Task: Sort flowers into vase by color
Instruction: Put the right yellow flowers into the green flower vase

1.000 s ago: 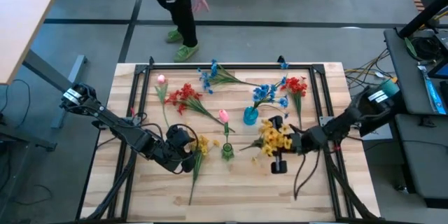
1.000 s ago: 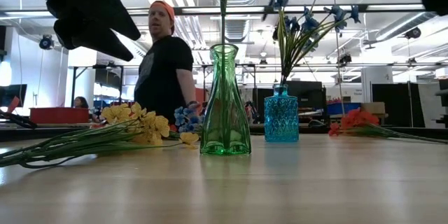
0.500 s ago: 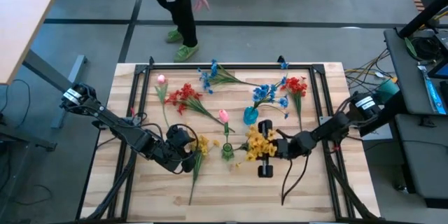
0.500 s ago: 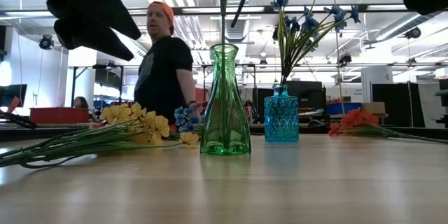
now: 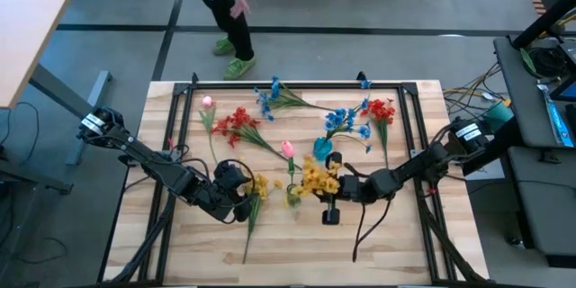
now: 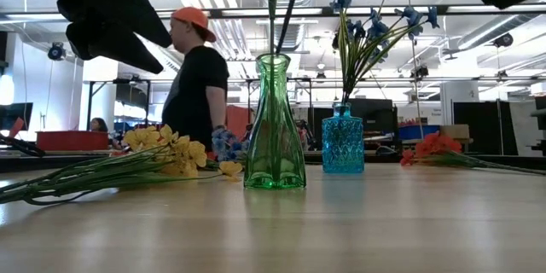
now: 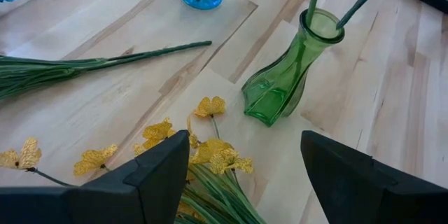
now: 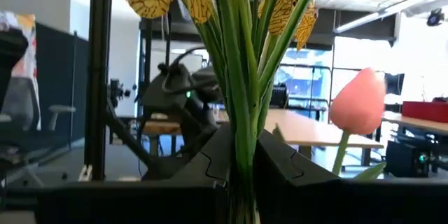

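Above the green vase [image 5: 292, 196], yellow blooms [image 5: 317, 178] cluster on thin green stems.

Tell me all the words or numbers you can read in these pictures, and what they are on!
None can be read: nothing on the green vase, the blue vase or the flowers carries writing.
White tags on both arms in the high view: too small to read.
Signs in the room behind: too blurred to read.

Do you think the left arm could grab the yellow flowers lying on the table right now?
Probably yes. The left gripper is open and empty, right above the loose yellow flowers, with nothing between them. The right gripper is busy holding another yellow bunch by the green vase, off to the side.
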Available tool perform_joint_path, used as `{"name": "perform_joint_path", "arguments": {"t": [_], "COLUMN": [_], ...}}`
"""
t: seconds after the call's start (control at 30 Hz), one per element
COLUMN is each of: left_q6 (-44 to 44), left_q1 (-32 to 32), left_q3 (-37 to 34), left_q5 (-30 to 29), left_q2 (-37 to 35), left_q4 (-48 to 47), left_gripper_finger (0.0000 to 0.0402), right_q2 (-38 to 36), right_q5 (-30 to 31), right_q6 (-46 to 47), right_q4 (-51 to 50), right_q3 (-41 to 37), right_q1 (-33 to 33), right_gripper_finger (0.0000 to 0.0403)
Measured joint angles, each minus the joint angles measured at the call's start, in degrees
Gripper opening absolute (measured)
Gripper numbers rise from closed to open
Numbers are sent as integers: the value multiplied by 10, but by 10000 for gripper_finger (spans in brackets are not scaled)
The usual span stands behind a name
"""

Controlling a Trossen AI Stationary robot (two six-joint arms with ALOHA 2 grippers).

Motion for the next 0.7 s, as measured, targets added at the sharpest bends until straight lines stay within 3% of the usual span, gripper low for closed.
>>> {"name": "perform_joint_path", "arguments": {"t": [0.37, 0.7], "left_q6": [-2, -4], "left_q1": [0, 0], "left_q3": [0, 0], "left_q5": [0, 0], "left_q2": [0, 0], "left_q4": [1, 1], "left_gripper_finger": [259, 259], "right_q2": [3, 3], "right_q5": [32, 32], "right_q6": [0, 41], "right_q4": [-46, -81], "right_q3": [18, 18], "right_q1": [-7, -21], "right_gripper_finger": [35, 92]}}
